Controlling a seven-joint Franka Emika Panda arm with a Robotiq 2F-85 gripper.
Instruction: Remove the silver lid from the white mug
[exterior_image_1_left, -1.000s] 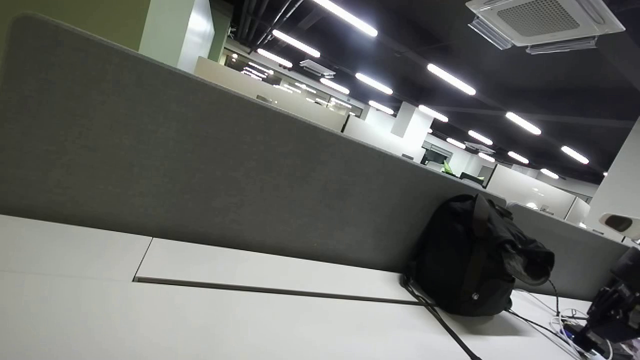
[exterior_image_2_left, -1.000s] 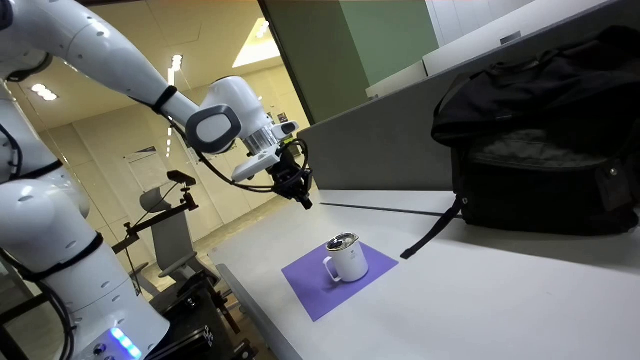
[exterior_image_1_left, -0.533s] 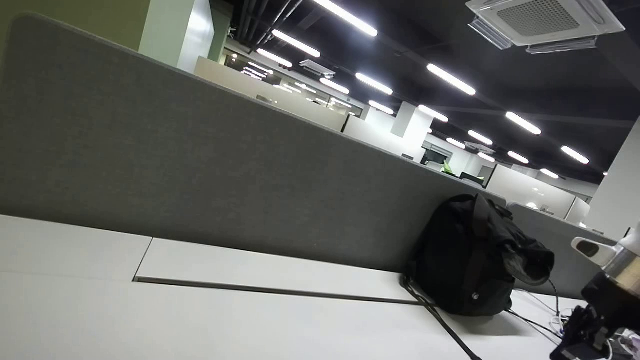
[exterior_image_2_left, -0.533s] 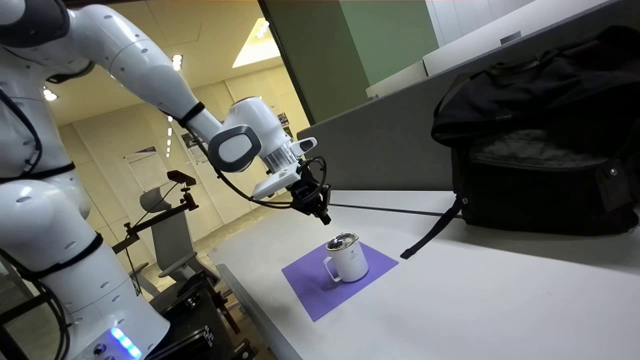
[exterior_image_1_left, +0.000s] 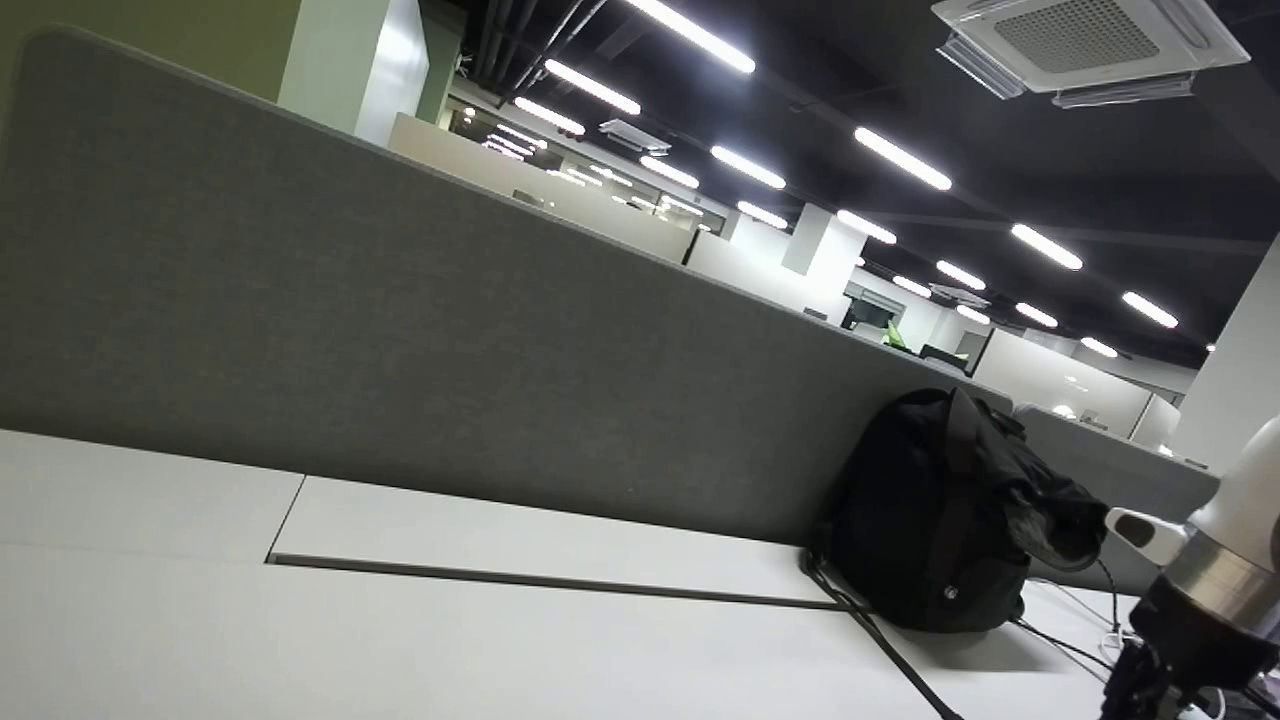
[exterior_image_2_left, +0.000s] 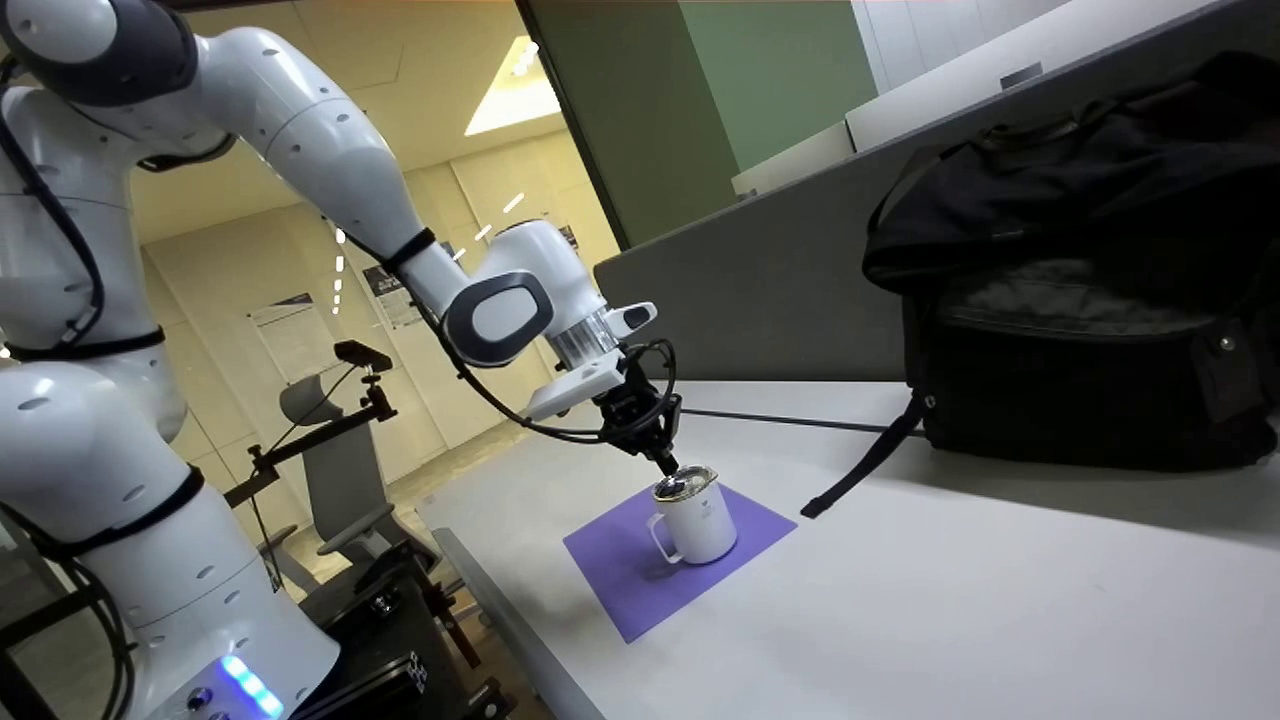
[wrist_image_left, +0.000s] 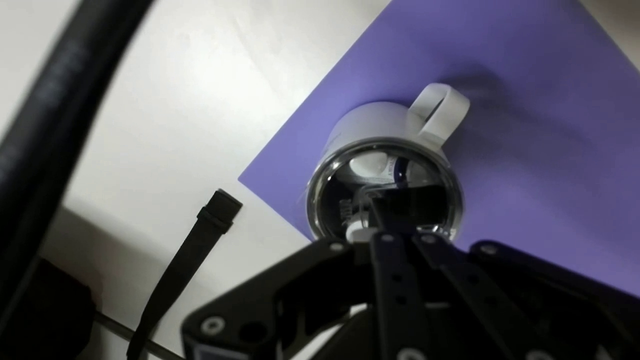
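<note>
The white mug (exterior_image_2_left: 703, 532) stands upright on a purple mat (exterior_image_2_left: 622, 590), its handle toward the robot side. The shiny silver lid (exterior_image_2_left: 692, 482) sits on its rim. In the wrist view the mug (wrist_image_left: 370, 122) and the round reflective lid (wrist_image_left: 367, 165) lie just beyond the fingers, which hide the lid's near part. My gripper (exterior_image_2_left: 667, 465) is shut, with its tip right at the lid's edge; I cannot tell whether it touches. It also shows in the wrist view (wrist_image_left: 392, 217), fingers together with nothing held. In an exterior view, only the gripper's dark body shows at the lower right; the mug is out of view there.
A black backpack (exterior_image_2_left: 1080, 320) stands on the white table against a grey partition (exterior_image_2_left: 760, 310); it also shows in an exterior view (exterior_image_1_left: 930, 520). Its strap (exterior_image_2_left: 865, 460) reaches toward the mat. Loose cables (exterior_image_1_left: 1075, 650) lie by the bag. The table's edge (exterior_image_2_left: 520, 640) runs near the robot.
The arm has moved forward and down, bringing the gripper tip from above and behind the mug to the lid. The mug, lid and mat have not moved. The gripper stays shut.
</note>
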